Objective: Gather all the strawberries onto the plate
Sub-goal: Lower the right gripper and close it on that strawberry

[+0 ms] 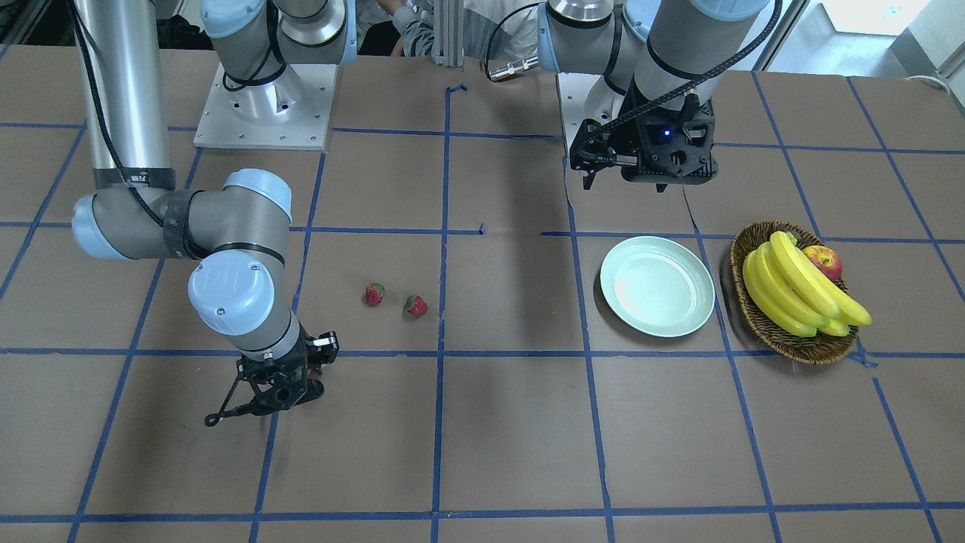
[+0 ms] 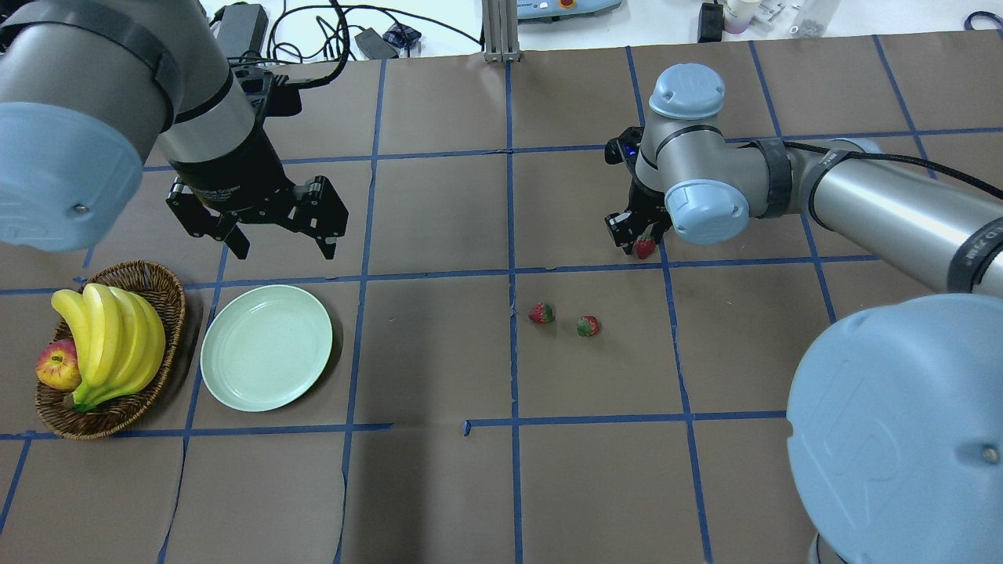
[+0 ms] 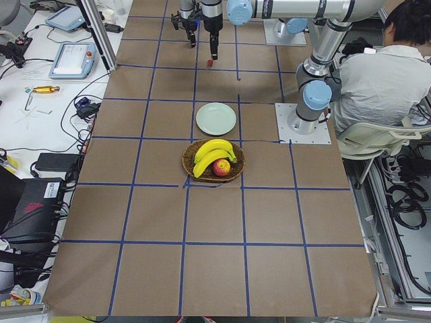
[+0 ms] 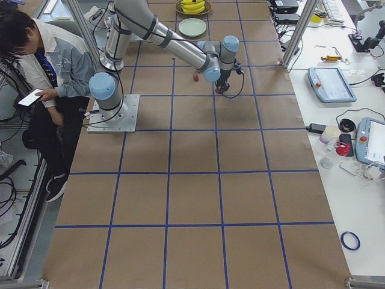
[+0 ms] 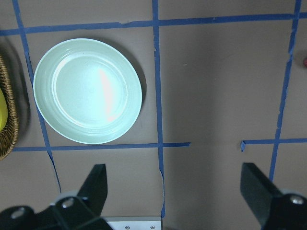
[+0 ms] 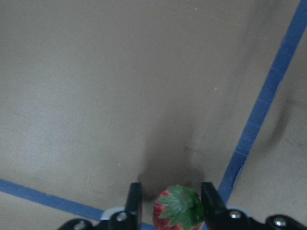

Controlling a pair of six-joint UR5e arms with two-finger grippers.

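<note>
Round pale mint-green glossy plate on the brown, blue-taped worktop, left claw raised near it, fingers spread wide. Mid-worktop, two small red green-capped strawberries side by side, well apart from the plate. At right, a third red strawberry between the right claw's closing fingers.

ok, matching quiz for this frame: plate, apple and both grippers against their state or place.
Things:
1. plate
2. apple
3. left gripper
4. right gripper

States or places:
A. closing on a strawberry
B. open, holding nothing
C. in the basket
D. empty, beside the basket

Pairs: 1-D, 2-C, 3-B, 4-A
</note>
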